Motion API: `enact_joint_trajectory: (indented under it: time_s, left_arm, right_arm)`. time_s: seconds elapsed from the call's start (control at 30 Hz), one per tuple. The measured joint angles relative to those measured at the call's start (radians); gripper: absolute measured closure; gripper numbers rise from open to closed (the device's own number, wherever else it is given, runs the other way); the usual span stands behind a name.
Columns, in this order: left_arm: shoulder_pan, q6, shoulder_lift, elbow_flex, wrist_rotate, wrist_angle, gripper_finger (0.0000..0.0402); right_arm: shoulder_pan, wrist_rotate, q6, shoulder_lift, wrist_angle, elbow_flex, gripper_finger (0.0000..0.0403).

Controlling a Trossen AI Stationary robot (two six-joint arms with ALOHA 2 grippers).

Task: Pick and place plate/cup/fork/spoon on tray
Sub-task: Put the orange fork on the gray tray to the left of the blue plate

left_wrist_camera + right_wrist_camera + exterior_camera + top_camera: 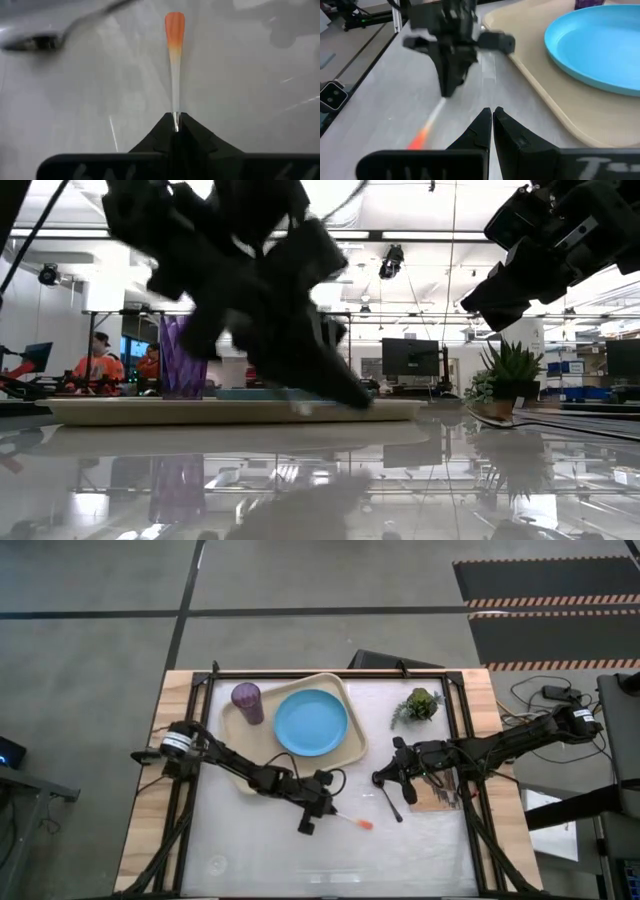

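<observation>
The cream tray (345, 745) lies at the table's far left-centre. The purple cup (247, 703) stands on it, and the light-blue plate (311, 722) lies on it. My left gripper (312, 812) is just in front of the tray, shut on the orange-handled fork (352, 822). The dark spoon (392, 803) lies on the table to the fork's right. My right gripper (385, 778) hovers shut and empty just behind the spoon; it also shows in the right wrist view (492, 114). My left gripper pinches the fork's silver end (175, 119) between its two fingertips; the fingers hide the tines. The fingers slant down from above. The fork sticks out beyond them toward the table's right, its orange handle end (174, 27) free. Whether that end touches the table, I cannot tell.
A small green potted plant (420, 703) stands at the far right. A picture book (440, 796) lies under my right arm. The table's near half shows bare white surface (330, 865). People sit in the room beyond the table (100, 365).
</observation>
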Motion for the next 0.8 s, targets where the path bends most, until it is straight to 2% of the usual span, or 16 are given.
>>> enact_joint_trajectory:
  time_s: [0.17,0.43,0.63,0.8]
  left_arm:
    - [-0.037,0.112,-0.143,0.001,0.015,-0.161,0.0399]
    - [-0.042,0.339,-0.459,-0.013,0.014,-0.694,0.04]
    - [0.024,0.331,-0.658,-0.022,-0.1,-1.051,0.0401]
    - [0.106,0.33,-0.757,-0.075,-0.186,-1.166,0.0401]
  right_arm:
    - [0.0,0.0,-0.001,0.0,-0.002,0.0,0.0394]
    - [0.0,0.0,-0.006,0.0,0.0,0.0,0.0394]
    - [0.0,0.003,-0.026,0.0,0.001,0.0,0.0394]
    - [0.0,0.039,-0.034,0.0,0.006,0.0,0.0394]
